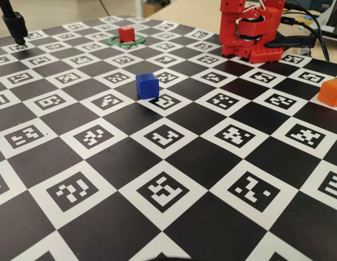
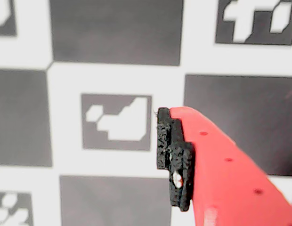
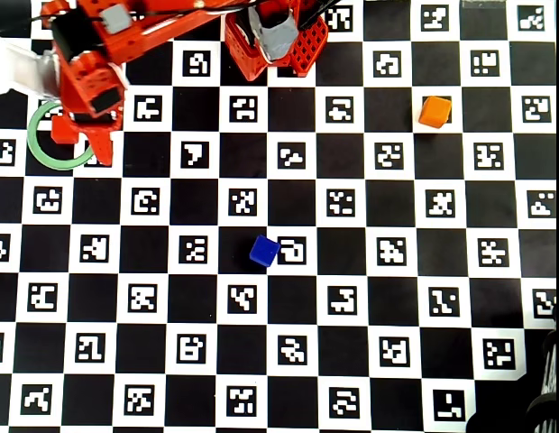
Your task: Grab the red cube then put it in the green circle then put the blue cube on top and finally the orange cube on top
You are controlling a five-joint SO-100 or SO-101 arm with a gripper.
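Red cube (image 1: 126, 34) is seen inside the green circle (image 1: 115, 41), upper left of the fixed view. Blue cube (image 1: 147, 85) and orange cube (image 1: 331, 91) lie apart on the surface (image 1: 174, 217). The claw's (image 3: 92, 144) state cannot be told.

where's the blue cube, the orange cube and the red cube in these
blue cube (image 1: 147, 85): fixed view, near the board's middle, point on its front face.
orange cube (image 3: 435, 111): overhead view, upper right, point on its top face.
red cube (image 1: 126, 34): fixed view, inside the green circle, point on its front face.
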